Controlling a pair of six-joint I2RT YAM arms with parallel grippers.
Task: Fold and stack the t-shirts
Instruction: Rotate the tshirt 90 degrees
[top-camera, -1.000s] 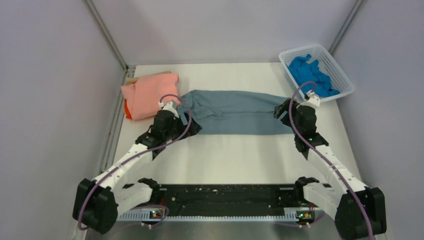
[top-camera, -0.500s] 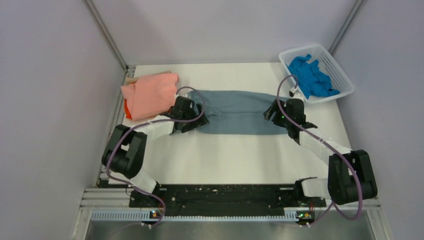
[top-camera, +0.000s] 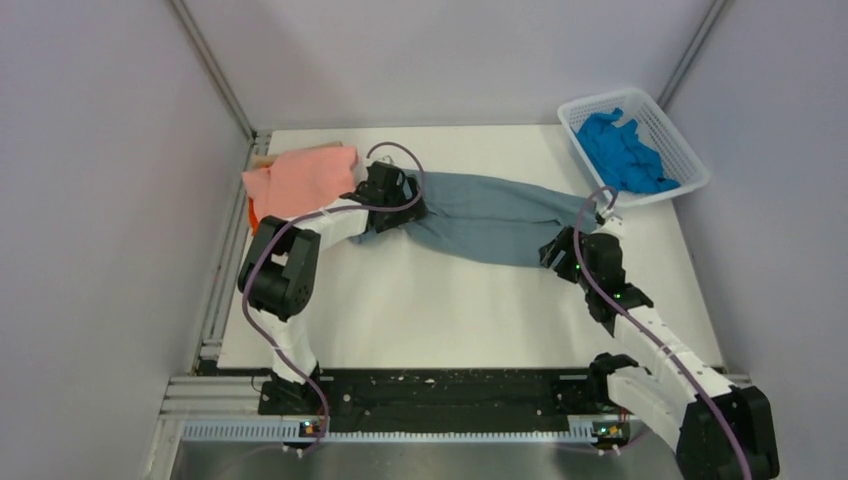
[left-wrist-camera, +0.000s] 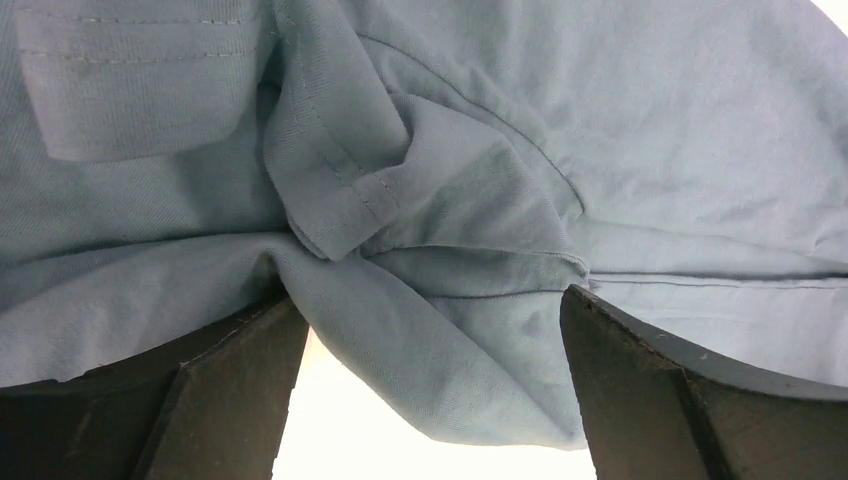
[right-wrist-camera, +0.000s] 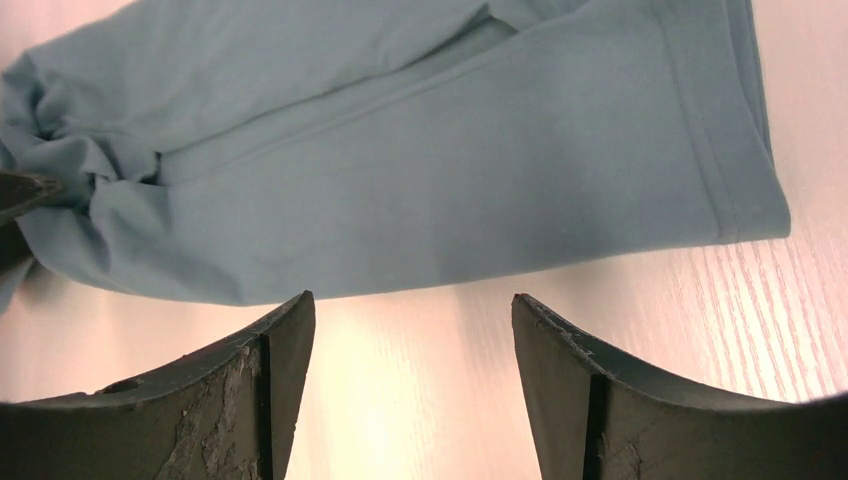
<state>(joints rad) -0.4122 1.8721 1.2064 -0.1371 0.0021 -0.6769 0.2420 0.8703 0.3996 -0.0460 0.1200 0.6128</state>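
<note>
Grey-blue soft cotton t-shirt (top-camera: 485, 215) lies folded into a long rumpled band on the white wood-grain tabletop (top-camera: 450, 310). It runs from the left tool (left-wrist-camera: 430, 300) to just ahead of the right tool (right-wrist-camera: 410, 300). The left tool stands wide, with bunched sleeve and hem cloth between its fingers, apparently unpinched. The right tool is only partly open and empty.

The cloth looks light and limp and creases readily, so it will likely drag and sag rather than slide. The stitched hem corners seem best to pinch, through every layer.

Just left of the left tool a folded salmon-pink t-shirt (top-camera: 300, 180) covers an orange t-shirt (top-camera: 254, 215). Beyond the right tool a bright blue t-shirt (top-camera: 620, 150) fills a white plastic mesh basket (top-camera: 690, 165). Pale walls close three sides.
</note>
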